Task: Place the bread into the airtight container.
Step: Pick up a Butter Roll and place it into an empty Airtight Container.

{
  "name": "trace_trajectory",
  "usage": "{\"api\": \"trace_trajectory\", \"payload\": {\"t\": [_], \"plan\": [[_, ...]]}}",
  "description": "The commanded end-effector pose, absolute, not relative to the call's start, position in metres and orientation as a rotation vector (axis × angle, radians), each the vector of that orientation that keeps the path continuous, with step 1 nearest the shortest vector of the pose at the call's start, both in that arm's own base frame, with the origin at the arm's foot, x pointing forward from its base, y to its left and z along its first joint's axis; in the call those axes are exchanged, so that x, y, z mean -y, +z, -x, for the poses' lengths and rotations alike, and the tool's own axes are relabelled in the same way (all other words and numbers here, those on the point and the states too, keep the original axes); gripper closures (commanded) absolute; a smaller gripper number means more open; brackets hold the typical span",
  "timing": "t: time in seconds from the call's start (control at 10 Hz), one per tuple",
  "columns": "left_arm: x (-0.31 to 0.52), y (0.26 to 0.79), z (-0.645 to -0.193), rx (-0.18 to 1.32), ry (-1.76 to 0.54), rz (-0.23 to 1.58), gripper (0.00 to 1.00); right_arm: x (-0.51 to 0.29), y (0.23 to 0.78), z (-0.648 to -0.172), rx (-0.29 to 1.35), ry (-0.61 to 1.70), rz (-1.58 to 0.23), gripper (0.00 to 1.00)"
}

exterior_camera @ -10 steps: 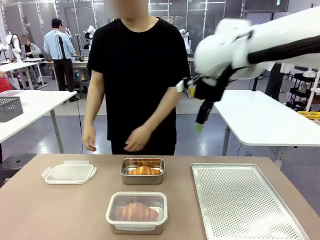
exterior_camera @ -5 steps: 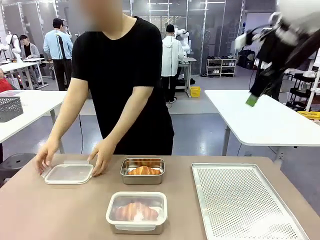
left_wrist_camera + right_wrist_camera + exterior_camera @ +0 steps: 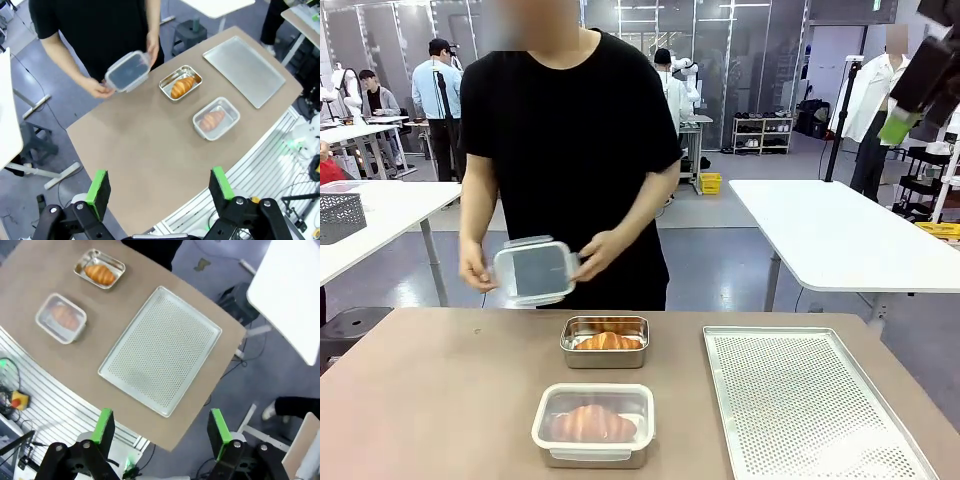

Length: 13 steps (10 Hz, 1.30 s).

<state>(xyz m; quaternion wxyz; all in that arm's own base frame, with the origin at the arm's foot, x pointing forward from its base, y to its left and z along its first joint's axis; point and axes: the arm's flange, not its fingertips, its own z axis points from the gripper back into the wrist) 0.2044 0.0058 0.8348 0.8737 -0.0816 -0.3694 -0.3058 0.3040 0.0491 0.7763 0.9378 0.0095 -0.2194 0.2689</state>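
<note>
Perforated tray [image 3: 162, 351] on table [image 3: 30, 270], two containers holding bread, jaws spread.

Grey glossy floor [image 3: 720, 260], white tables [image 3: 840, 240] either side — glass partitions [image 3: 740, 60] behind.

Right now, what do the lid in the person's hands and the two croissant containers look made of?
Lid: apparently clear plastic, see-through panel, pale frosted rim. Far container: looks like brushed metal, grey reflective walls. Near container: metal-looking base under a translucent, hazy cover, probably plastic.
</note>
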Motion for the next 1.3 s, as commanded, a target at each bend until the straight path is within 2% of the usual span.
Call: {"api": "trace_trajectory", "payload": {"t": [0.0,0.3,0.4,1.2], "plan": [[-0.005,0.836,-0.204,0.773,-0.647,0.175,0.0,-0.057,0.788,-0.302,0.435,0.499,-0.069,0.07],[-0.005,0.836,-0.204,0.773,-0.647,0.175,0.0,-0.064,0.776,-0.306,0.399,0.443,-0.092,0.07],[-0.005,0.836,-0.204,0.773,-0.647,0.175,0.0,-0.056,0.787,-0.297,0.42,0.511,-0.058,0.07],[-0.005,0.836,-0.204,0.773,-0.647,0.175,0.0,-0.056,0.787,-0.297,0.42,0.511,-0.058,0.07]]}}
